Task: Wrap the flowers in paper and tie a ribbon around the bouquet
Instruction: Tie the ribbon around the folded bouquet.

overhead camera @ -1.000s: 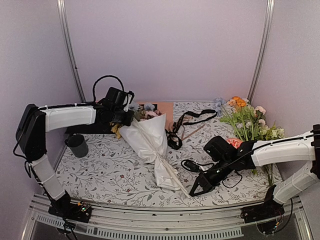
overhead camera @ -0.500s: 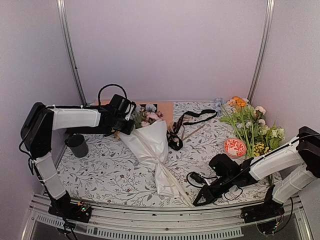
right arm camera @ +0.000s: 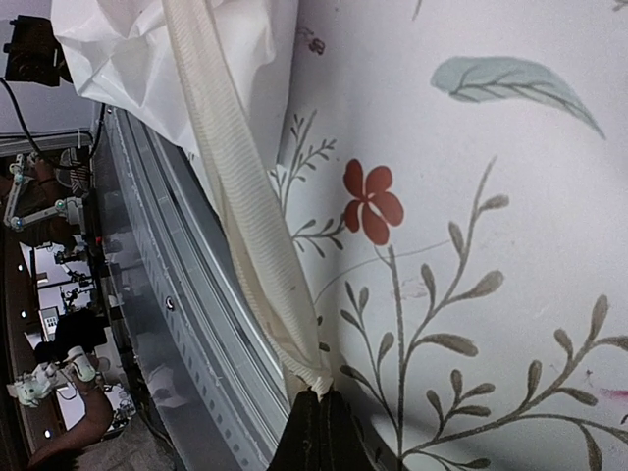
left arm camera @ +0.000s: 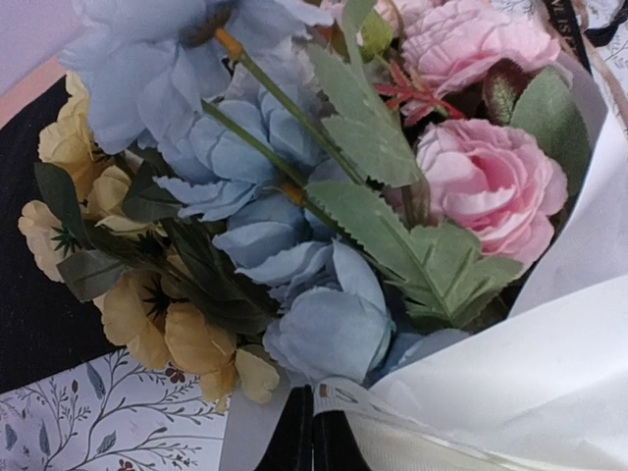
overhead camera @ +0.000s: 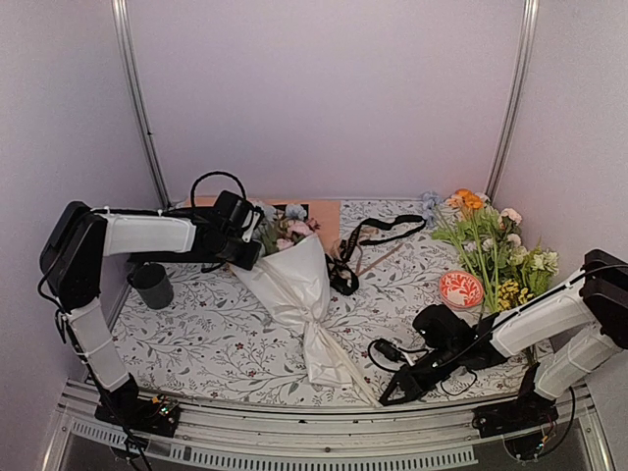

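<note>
**RIBBON DRAWN TAUT: WAIST OF BOUQUET CINCHED**

Nearest the front edge, the right claw (overhead camera: 386, 395) is pressed together on one end of the ribbon (right arm camera: 245, 216), low over the worktop (overhead camera: 196, 334). Over the last second this arm has pulled back toward the near right corner. Most of that travel fell in the first half-second, and it has barely moved since.

From the claw the ribbon runs in a straight, tensioned line to the narrow part of the bouquet (overhead camera: 294, 285). The bouquet lies diagonally at centre, tail toward the front edge and wide end away. The paper (left arm camera: 530, 373) shows a tighter pinch at the waist than a second ago, and the cone has swung slightly.

At the wide end, the left claw (overhead camera: 249, 247) is closed on the other ribbon end at the paper's edge. It sits beside the flowers (left arm camera: 294, 245), whose blue, pink and yellow blooms fill its camera.

Assessment: wrapping appears complete and the tie is being tightened. Whether a knot has formed cannot be determined.

Surroundings, near to far:
- A black cable (overhead camera: 392, 350) loops just beside the right arm, close to the ribbon's path. Judged the main snag risk.
- A red-and-white disc (overhead camera: 459, 288) lies further back on the right.
- A grey cup (overhead camera: 152, 285) stands at the left, well apart.
- A black ribbon (overhead camera: 378, 231) lies behind the bouquet.
- Loose sprigs (overhead camera: 486, 235) lie at the far right.
- A peach sheet (overhead camera: 324, 221) lies behind the blooms.

Nothing rests on the taut line.
</note>
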You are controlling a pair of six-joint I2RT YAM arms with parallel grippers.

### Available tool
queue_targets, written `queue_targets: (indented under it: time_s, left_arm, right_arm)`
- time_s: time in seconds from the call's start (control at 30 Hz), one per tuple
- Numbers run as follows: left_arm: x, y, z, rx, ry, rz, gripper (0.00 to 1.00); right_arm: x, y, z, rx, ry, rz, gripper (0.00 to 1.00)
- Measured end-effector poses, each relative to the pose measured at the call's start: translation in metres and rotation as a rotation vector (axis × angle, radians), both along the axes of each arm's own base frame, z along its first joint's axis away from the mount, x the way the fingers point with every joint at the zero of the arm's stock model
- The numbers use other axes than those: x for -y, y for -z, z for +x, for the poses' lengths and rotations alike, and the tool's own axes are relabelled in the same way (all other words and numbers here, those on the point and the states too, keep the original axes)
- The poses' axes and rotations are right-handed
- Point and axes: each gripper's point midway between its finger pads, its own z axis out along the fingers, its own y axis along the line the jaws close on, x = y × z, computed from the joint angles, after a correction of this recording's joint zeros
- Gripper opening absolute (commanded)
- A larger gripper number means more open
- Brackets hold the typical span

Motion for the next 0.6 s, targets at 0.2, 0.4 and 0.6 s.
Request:
queue_targets:
  time_s: [0.2,0.4,0.6]
  left_arm:
    - [-0.004,-0.001,-0.011,0.005,0.008,-0.017,0.00]
    - [-0.005,-0.043,-0.027,0.128,0.028,-0.057,0.00]
    - [0.003,-0.078,-0.054,0.207,0.057,-0.157,0.00]
  right_arm:
    - [-0.003,-0.006,0.002,-0.008,-0.021,-0.033,0.01]
    - [-0.034,-0.069,0.056,0.076,-0.011,0.033,0.00]
    - [-0.043,-0.151,0.178,0.350,0.166,0.152,0.00]
